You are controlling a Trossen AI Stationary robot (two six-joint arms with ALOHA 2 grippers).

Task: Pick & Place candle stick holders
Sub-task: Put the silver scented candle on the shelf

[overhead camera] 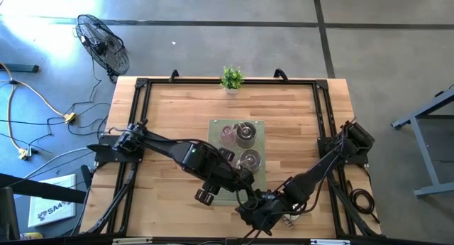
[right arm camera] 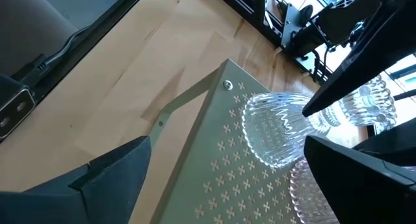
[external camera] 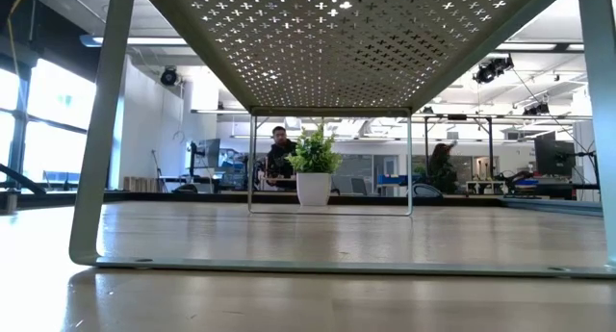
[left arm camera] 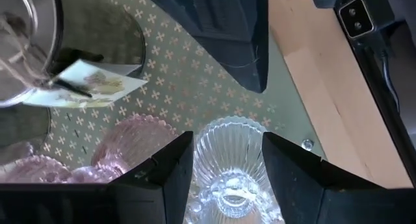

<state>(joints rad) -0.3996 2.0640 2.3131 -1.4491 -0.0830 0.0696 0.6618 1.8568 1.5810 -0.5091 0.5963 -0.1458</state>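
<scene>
The left wrist view shows the left gripper (left arm camera: 224, 178) with its jaws clamped on a clear ribbed glass holder (left arm camera: 229, 162), which sits between the two dark fingers above the perforated green tray (left arm camera: 195, 81). Pinkish glass holders (left arm camera: 133, 136) crowd just beside it on the same tray, and a silvery metal holder (left arm camera: 26, 49) with a paper tag stands farther off. From above, the left gripper (overhead camera: 245, 180) is at the tray's near edge, and the right gripper (overhead camera: 259, 209) is just beside it over the tabletop (overhead camera: 177, 110), jaws spread wide and empty. The right wrist view sees the clear holder (right arm camera: 276, 130) gripped near the tray's corner, with the left arm's finger across it. The biggest risk, as I judge it, is the smooth ribbed glass slipping or twisting out of the grip if it is lifted fast, since it looks pinched on curved walls. A sideways move could also knock the pink holders touching close by, and the two arms are near enough to collide if either swings. The small potted plant (overhead camera: 231, 78) at the far edge stands well apart.
</scene>
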